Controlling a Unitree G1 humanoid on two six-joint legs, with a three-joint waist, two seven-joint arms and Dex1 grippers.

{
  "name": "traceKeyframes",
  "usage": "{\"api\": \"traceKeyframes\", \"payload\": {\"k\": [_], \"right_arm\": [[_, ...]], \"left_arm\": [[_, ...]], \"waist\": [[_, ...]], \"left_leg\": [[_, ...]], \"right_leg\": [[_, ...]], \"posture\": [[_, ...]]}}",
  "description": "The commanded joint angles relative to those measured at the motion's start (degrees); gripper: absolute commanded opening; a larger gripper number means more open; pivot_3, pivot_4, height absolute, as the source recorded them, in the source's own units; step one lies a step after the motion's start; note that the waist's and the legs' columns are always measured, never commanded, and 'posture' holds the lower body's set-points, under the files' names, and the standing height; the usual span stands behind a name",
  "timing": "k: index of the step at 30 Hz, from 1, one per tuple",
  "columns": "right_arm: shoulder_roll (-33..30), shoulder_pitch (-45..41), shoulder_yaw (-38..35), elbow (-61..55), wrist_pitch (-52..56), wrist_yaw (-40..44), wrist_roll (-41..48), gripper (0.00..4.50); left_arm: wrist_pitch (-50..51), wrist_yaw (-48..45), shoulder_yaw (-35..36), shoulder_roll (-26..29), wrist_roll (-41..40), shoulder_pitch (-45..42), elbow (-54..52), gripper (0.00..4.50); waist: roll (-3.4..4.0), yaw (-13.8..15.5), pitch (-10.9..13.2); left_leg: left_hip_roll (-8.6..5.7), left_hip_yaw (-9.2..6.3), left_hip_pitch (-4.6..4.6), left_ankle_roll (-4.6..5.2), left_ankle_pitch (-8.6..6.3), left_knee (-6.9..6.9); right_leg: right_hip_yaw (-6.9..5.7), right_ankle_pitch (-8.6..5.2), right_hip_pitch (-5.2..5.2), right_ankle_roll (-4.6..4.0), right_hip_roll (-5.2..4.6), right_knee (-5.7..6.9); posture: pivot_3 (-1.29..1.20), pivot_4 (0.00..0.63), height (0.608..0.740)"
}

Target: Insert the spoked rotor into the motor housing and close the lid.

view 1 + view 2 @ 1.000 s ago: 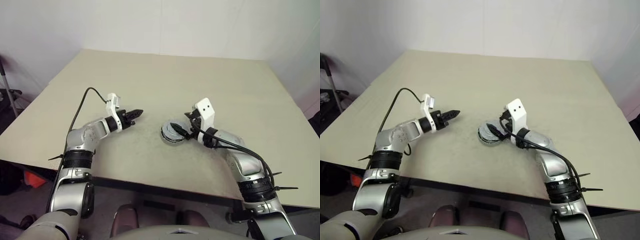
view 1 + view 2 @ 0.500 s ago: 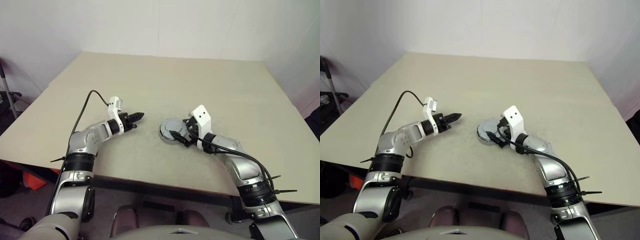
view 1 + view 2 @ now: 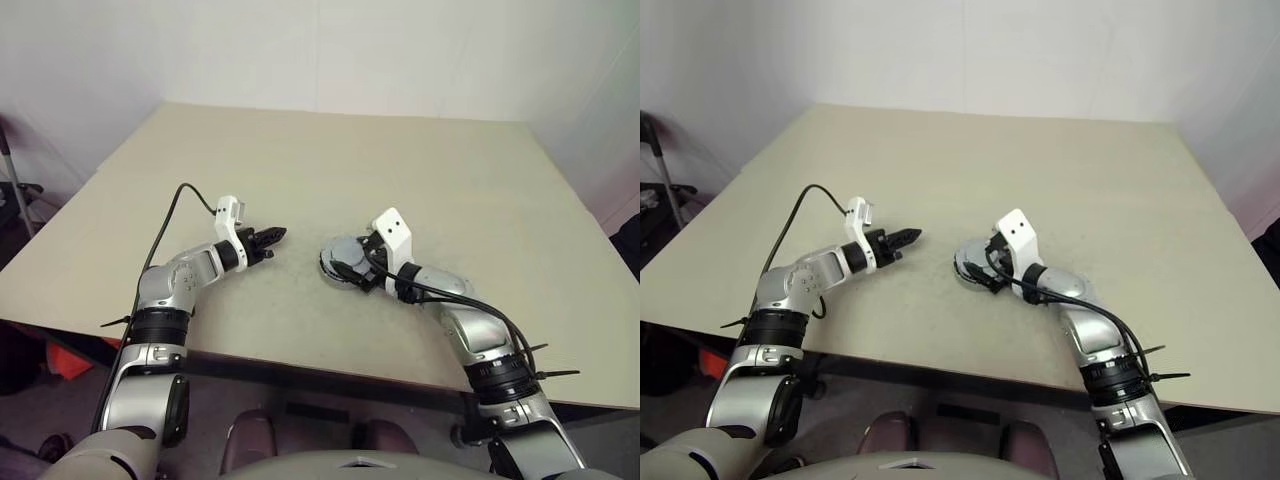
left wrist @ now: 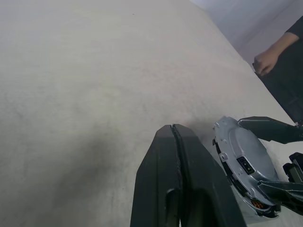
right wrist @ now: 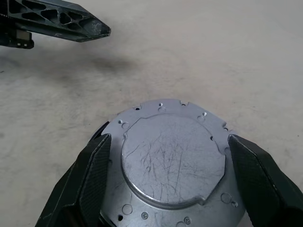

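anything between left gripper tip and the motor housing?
Nothing: bare table separates the left gripper from the motor housing, as the left eye and right wrist views show.

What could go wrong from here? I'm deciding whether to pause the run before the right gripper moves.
The lid sits on the motor housing, with the right gripper open, its fingers flanking the rim. Closing off-centre might tilt or shift the lid. The shut left gripper hovers nearby, not bracing, so the housing could slide.

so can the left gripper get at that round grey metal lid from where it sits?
Probably yes: bare table lies between the shut left gripper and the round grey metal lid, though the right gripper already straddles it, fingers wide at both sides.
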Motion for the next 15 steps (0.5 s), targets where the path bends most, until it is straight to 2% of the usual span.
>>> {"api": "traceKeyframes", "payload": {"k": [1, 4, 7, 15], "right_arm": [[-0.3, -0.7, 0.3, -0.7, -1.6, 0.5, -0.7, 4.41], [-0.2, -0.7, -0.6, -0.8, -1.6, 0.5, -0.4, 4.41], [-0.5, -0.3, -0.7, -1.6, -2.0, 0.5, -0.6, 3.86], [-1.0, 0.6, -0.7, -3.2, -2.4, 0.4, -0.9, 3.86]], "left_arm": [[-1.0, 0.2, 0.5, 0.7, 0.1, -1.0, -0.7, 0.0], [-1.1, 0.3, 0.5, 0.7, 0.2, -1.0, -0.4, 0.0], [-1.2, 0.3, 0.4, 0.8, 0.3, -1.3, 0.0, 0.0], [-1.6, 0.5, 0.3, 0.7, 0.5, -1.8, 1.2, 0.0]], "waist": [[0.0, 0.0, 0.0], [0.0, 0.0, 0.0], [0.0, 0.0, 0.0], [0.0, 0.0, 0.0]], "left_leg": [[0.0, 0.0, 0.0, 0.0, 0.0, 0.0], [0.0, 0.0, -0.01, 0.0, 0.0, 0.0], [0.0, 0.0, -0.01, 0.0, 0.0, 0.0], [0.0, -0.01, -0.01, 0.0, 0.0, 0.0]], "right_leg": [[0.0, 0.0, 0.0, 0.0, 0.0, 0.0], [0.0, 0.0, 0.0, 0.0, 0.0, -0.01], [0.0, 0.0, 0.0, 0.0, 0.0, 0.0], [0.0, 0.0, 0.0, 0.0, 0.0, 0.0]], "posture": [[0.0, 0.0, 0.74], [0.0, 0.0, 0.74], [0.0, 0.0, 0.74], [0.0, 0.0, 0.74]]}}
